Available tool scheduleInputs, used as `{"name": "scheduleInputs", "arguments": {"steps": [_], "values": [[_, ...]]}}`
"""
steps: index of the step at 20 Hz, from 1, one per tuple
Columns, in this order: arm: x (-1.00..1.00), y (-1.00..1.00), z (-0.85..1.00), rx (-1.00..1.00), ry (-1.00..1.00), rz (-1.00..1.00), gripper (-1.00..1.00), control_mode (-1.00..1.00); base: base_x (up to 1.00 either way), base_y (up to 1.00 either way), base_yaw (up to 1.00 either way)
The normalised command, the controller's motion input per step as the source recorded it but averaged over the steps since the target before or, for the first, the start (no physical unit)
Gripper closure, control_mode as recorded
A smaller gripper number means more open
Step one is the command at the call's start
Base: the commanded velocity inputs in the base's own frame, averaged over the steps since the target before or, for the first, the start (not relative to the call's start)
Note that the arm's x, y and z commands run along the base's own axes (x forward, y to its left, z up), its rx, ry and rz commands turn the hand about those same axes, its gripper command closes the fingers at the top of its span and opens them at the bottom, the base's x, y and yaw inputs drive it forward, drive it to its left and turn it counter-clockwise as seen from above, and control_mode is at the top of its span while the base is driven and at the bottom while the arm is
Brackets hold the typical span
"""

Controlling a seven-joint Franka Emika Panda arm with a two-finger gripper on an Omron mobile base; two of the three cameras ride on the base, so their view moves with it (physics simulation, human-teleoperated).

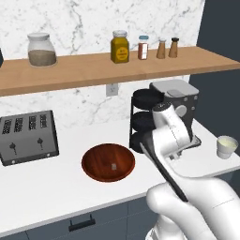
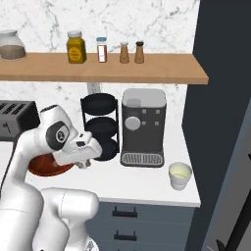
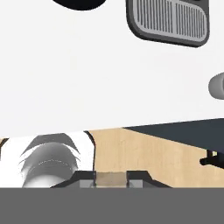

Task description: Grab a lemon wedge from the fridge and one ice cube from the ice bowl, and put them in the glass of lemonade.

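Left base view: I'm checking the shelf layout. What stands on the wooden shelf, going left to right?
Large glass jar → yellow jar → red-labelled spice jar → light brown shaker → dark-topped shaker.

Ice cube (image 1: 114, 165) in ice bowl (image 1: 93, 166) (centre) — glass of lemonade (image 1: 227, 146) far right.

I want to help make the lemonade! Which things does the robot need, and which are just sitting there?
Needed: round reddish-brown wooden bowl, tiny pale ice cube inside it, small cream cup of lemonade.
Just sitting: dark grey toaster, black three-tier rack, grey coffee machine.
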Motion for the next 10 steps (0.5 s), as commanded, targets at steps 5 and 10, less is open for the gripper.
{"name": "scheduleInputs", "arguments": {"steps": [5,10], "values": [[0.0,-1.0,0.02,-0.09,0.0,0.0,1.0,-1.0,0.0,0.0,0.0],[0.0,-1.0,0.0,-0.11,0.0,0.0,1.0,-1.0,0.0,0.0,0.0]]}}
